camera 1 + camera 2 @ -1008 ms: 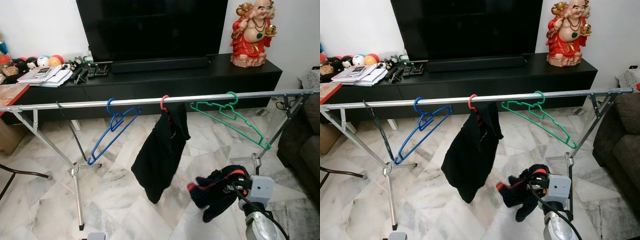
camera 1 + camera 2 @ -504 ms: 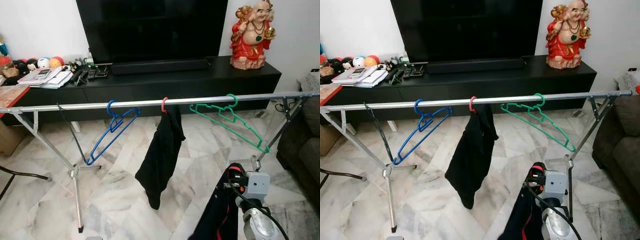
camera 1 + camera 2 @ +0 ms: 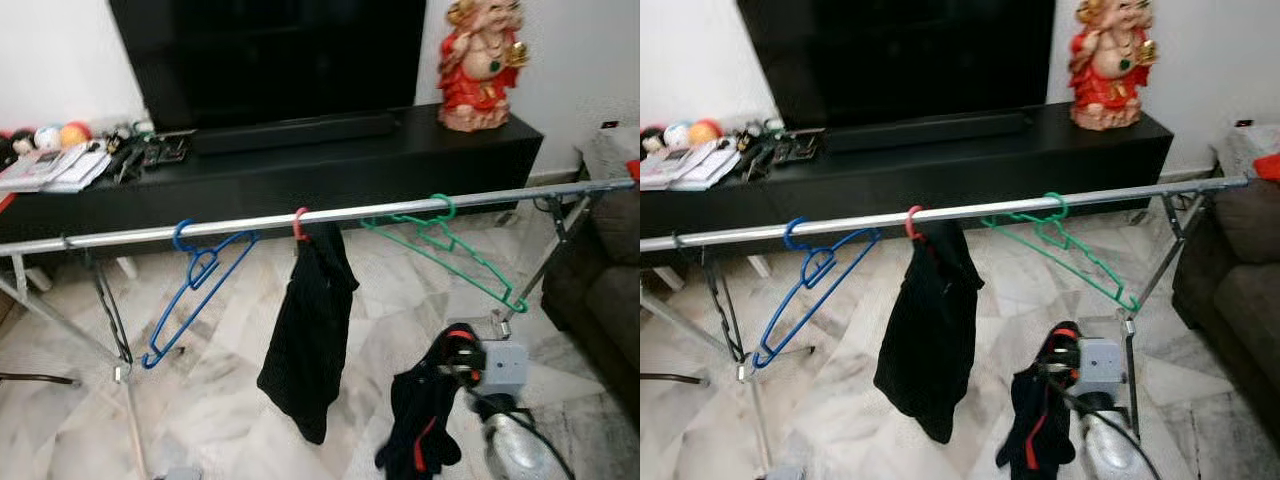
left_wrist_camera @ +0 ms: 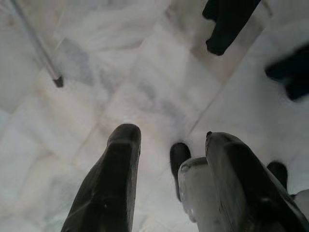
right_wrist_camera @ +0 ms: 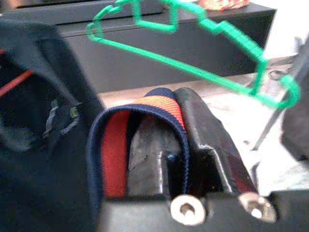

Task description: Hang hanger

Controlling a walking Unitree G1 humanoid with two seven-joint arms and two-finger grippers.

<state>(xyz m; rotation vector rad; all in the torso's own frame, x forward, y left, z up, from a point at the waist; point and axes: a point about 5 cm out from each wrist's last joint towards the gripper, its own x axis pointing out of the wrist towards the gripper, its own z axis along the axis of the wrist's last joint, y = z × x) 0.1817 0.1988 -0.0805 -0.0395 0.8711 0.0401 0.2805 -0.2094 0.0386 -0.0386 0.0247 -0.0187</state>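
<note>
Below rail, robot's right: right gripper clenched on a dark navy garment with red and orange striped trim; the collar band is folded over one black finger in the right wrist view, and the rest of the cloth hangs limp toward the floor.
Rail: long silver metal clothes rail runs across the scene on crossed metal legs, slightly tilted in frame.
Hangers on rail: blue plastic hanger toward the left, hanging tilted, bare; red plastic hanger hook near the middle, carrying a black garment that hangs down well short of the floor; green plastic hanger toward the right, tilted, bare.
Green hanger vs. right gripper: hanger sits above and just beyond the held garment; in the right wrist view it crosses above the fingers, apart from them.
Left gripper: left gripper hangs over the floor, fingers parted, grasping nothing.
Floor: pale veined marble tile floor; one rail foot rests on it.
Background: long black low TV cabinet behind the rail, large black television on it, red and gold laughing figurine at its right end, papers and small clutter at its left end.
Right edge: dark sofa beside the rail's right leg.
</note>
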